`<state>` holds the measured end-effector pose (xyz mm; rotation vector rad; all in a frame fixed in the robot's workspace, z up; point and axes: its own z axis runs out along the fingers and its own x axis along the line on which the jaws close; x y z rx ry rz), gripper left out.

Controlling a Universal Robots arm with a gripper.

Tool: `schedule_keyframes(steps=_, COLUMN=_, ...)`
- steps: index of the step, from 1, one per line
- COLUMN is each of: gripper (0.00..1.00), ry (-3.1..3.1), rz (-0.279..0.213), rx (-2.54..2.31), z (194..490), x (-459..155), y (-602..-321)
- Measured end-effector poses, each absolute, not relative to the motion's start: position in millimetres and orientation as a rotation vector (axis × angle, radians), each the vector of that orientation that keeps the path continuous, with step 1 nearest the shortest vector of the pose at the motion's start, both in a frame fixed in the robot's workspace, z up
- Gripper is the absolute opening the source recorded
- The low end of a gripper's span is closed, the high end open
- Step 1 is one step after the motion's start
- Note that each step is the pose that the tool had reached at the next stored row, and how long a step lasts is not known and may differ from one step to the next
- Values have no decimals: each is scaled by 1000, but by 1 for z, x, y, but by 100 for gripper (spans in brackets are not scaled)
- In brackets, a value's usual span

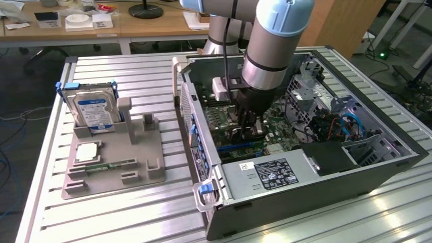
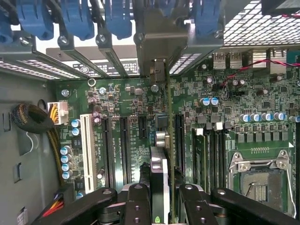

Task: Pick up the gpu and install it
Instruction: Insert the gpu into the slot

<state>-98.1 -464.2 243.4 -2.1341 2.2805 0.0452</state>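
My gripper (image 1: 247, 130) hangs down inside the open computer case (image 1: 378, 169), low over the green motherboard (image 1: 223, 117). In the wrist view the gpu (image 2: 160, 168) shows edge-on as a thin upright card between my two black fingers (image 2: 137, 202). The gripper (image 2: 161, 194) is shut on it. The card's metal end bracket (image 2: 158, 70) reaches the case's rear slot wall, under the blue latches (image 2: 75, 18). The card's lower edge runs along the board between the long black expansion slots (image 2: 125, 145); whether it sits in a slot I cannot tell.
A grey parts holder (image 1: 115, 164) lies on the slatted table at the exterior view's left, with a blue-labelled hard drive (image 1: 94, 112), a RAM stick (image 1: 108, 166) and a chip (image 1: 88, 152). The power supply (image 1: 270, 174), drive cage (image 1: 307, 93) and cables (image 2: 33, 119) crowd the case.
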Motion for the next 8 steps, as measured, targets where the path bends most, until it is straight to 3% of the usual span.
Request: schedule_keyframes(steps=8, gripper=29, ry=2282, rz=46, rx=-2135, z=239, x=-98, y=-464)
